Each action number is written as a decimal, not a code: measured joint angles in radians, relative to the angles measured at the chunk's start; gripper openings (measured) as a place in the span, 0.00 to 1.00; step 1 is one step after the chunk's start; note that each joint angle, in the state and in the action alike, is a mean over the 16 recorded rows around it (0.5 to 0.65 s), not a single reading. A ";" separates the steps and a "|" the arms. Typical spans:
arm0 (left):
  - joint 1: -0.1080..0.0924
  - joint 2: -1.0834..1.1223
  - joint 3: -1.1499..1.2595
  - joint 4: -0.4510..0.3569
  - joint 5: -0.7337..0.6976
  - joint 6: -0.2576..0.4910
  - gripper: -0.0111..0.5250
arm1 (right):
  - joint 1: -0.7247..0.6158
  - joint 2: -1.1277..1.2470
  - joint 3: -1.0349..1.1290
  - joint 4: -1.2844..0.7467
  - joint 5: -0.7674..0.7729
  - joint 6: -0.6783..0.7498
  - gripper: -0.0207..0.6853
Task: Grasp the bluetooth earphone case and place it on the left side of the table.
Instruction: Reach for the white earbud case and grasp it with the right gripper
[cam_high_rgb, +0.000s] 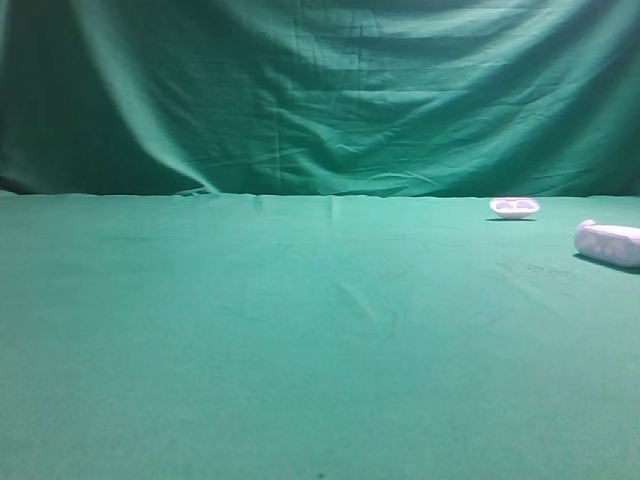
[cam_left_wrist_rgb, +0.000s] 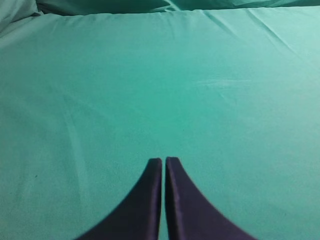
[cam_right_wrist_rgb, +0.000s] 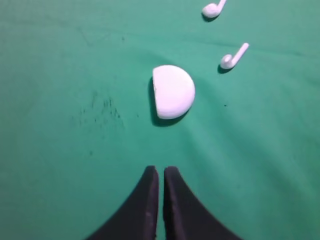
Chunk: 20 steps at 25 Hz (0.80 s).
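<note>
the bluetooth earphone case lies on the green bench at the far right edge of the high view, near a small white dish. both sets of fingers, left and right, are pressed together, holding nothing. ahead of the right fingers lie a white half-round piece and two earbuds.

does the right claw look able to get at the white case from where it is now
Probably yes: the case lies just ahead of the right claw on bare green cloth, nothing between them. The claw looks shut, so it must open first.
</note>
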 joint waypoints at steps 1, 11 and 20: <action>0.000 0.000 0.000 0.000 0.000 0.000 0.02 | 0.011 0.039 -0.017 -0.010 0.004 0.001 0.14; 0.000 0.000 0.000 0.000 0.000 0.000 0.02 | 0.071 0.325 -0.114 -0.082 -0.061 0.042 0.62; 0.000 0.000 0.000 0.000 0.000 0.000 0.02 | 0.071 0.466 -0.156 -0.108 -0.130 0.063 0.80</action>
